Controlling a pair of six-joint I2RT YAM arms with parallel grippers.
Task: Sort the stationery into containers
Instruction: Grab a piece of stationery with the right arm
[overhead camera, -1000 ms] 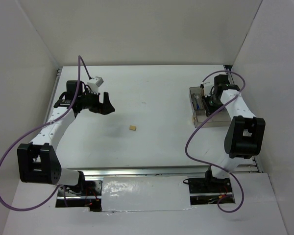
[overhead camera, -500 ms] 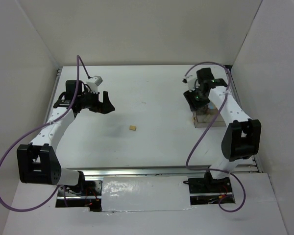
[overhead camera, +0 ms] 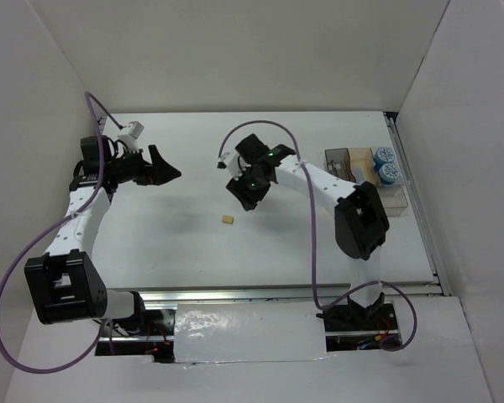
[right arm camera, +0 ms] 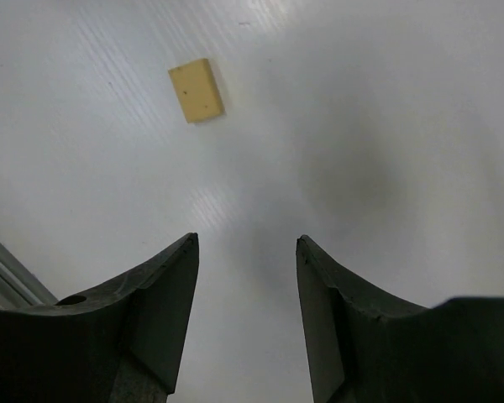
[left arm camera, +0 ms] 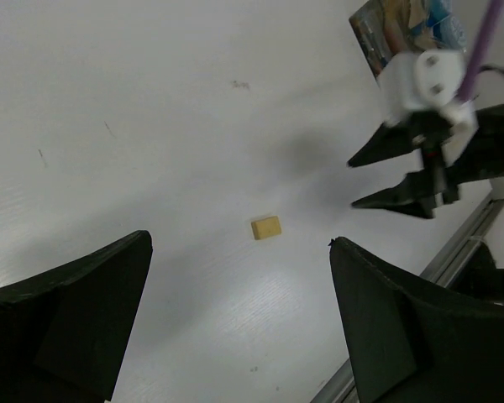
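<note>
At the far left the left gripper [overhead camera: 164,168] hung above the table [overhead camera: 193,252], its jaws spread wide with nothing between them, well apart from everything else. Nearer the middle a small tan block [overhead camera: 228,220] lay flat and alone on the bare surface, the only loose item in sight. Just beyond it and to the right hovered the right gripper [overhead camera: 245,191], jaws parted and empty. In its own camera the block sat ahead and to the left of the gap, not between the fingers [right arm camera: 151,285]. The step in hand looked to be picking up this block. To do it well, the gripper would have had to shift until the block was centred in the gap. It would then turn so the pads faced two flat sides and sink almost to the surface before closing. So low a piece could easily be nudged away or caught by one corner. At the far right stood the tray [overhead camera: 399,200], with two blue-white rolls [overhead camera: 390,172] in its back right part.
</note>
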